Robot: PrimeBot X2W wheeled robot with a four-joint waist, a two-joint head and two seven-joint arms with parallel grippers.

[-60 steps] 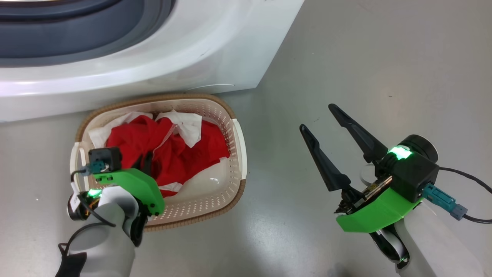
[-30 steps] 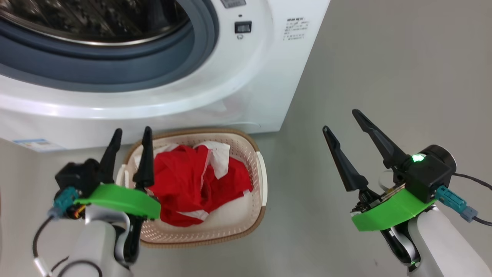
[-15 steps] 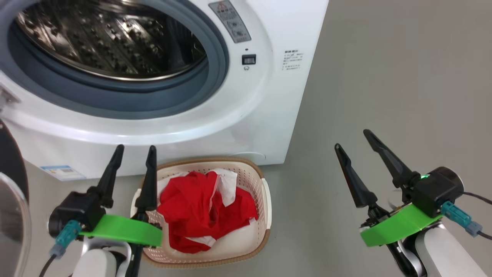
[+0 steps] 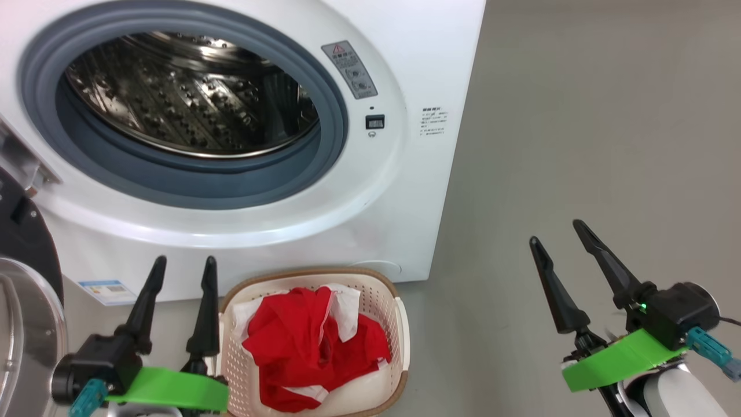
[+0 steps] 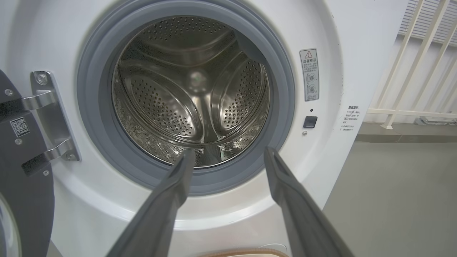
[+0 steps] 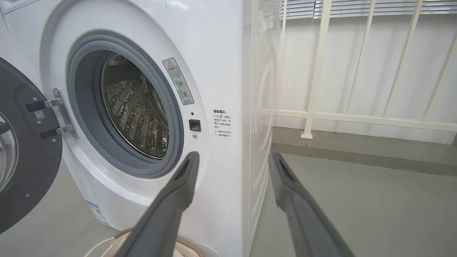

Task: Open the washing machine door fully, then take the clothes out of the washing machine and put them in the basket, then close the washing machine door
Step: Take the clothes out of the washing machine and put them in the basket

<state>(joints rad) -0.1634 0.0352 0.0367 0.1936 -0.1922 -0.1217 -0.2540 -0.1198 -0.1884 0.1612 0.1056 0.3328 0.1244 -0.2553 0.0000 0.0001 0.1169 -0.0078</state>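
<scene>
Clothes (image 4: 315, 341) lying in basket (image 4: 401, 324), drum (image 5: 192, 92) looking empty; left end effector (image 4: 184, 262), right end effector (image 4: 556, 231) hanging spread, empty; washing machine door (image 6: 28, 171) needing pushing shut

This room is bright and evenly lit, soft light falling from overhead with no hard shadows. The white front of the washing machine (image 4: 405, 174) carries a broad pale sheen below its opening. The steel drum (image 4: 191, 98) glints with small sharp highlights against dark hollows. The grey floor (image 4: 579, 116) has a faint gloss and only weak shade beside the machine. The blinds (image 6: 357, 7) glow pale. In the wrist views the left hand (image 5: 229, 152) and right hand (image 6: 234, 156) are soft and out of focus near the lens, and the railing (image 6: 317, 71) leans toward the edges. The head view is crisp.
</scene>
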